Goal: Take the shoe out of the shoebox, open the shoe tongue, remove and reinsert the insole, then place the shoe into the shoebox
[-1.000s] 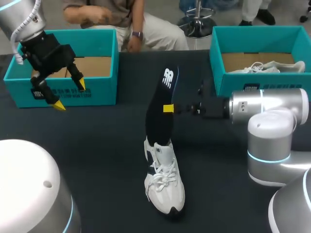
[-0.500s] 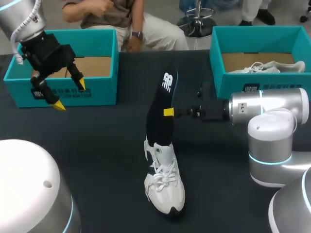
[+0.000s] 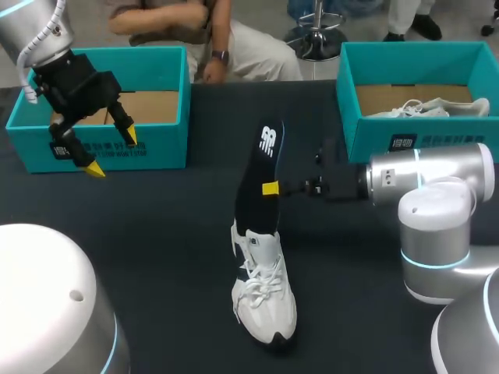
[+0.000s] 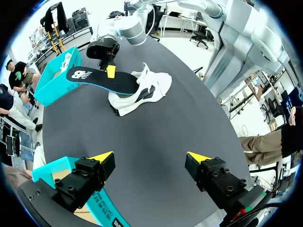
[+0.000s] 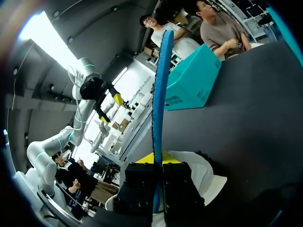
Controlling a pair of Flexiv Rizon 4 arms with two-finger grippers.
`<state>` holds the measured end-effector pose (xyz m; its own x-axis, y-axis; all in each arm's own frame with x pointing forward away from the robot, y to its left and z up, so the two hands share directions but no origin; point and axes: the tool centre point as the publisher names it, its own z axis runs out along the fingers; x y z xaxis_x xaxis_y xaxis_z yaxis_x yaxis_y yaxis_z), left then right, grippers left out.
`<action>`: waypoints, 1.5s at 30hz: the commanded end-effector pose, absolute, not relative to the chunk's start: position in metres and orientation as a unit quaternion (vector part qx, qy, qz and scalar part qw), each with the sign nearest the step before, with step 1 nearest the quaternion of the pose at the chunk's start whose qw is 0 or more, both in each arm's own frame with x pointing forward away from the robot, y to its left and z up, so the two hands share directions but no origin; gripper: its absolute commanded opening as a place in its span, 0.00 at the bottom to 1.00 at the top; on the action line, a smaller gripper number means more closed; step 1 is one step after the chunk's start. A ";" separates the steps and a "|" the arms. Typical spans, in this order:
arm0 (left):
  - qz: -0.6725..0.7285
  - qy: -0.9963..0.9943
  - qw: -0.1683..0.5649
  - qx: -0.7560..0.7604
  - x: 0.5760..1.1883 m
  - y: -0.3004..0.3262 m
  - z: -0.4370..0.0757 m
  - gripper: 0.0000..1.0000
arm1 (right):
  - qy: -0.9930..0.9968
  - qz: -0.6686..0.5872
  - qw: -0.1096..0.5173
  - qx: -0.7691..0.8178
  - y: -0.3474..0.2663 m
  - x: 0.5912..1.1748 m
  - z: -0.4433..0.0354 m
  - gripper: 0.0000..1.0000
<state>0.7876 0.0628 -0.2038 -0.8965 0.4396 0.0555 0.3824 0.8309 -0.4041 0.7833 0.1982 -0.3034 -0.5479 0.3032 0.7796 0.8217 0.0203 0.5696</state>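
Black, the insole (image 3: pixel 261 175) stands clamped edge-on in our right claw (image 3: pixel 270 188), its lower end meeting the white shoe (image 3: pixel 263 292) that lies on the bench (image 3: pixel 156 234) just beside that claw. Our left claw (image 3: pixel 113 152) hangs spread wide, well away, close to a teal shoebox (image 3: pixel 156 144).

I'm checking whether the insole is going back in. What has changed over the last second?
The right gripper, shut on the insole, has moved toward the shoe, carrying the insole down toward its opening. Its grip did not change. The shoe kept its place on the table, and the left gripper stayed open and still by the left shoebox.
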 end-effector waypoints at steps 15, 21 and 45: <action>0.194 -0.954 0.073 -0.216 0.788 0.063 -0.204 1.00 | -0.669 -0.556 0.224 -0.440 0.200 0.758 -0.334 0.00; 0.194 -0.954 0.073 -0.216 0.788 0.063 -0.204 1.00 | -0.668 -0.555 0.218 -0.445 0.200 0.751 -0.340 0.00; 0.194 -0.954 0.073 -0.216 0.788 0.063 -0.204 1.00 | -0.682 -0.542 0.211 -0.444 0.205 0.760 -0.337 0.48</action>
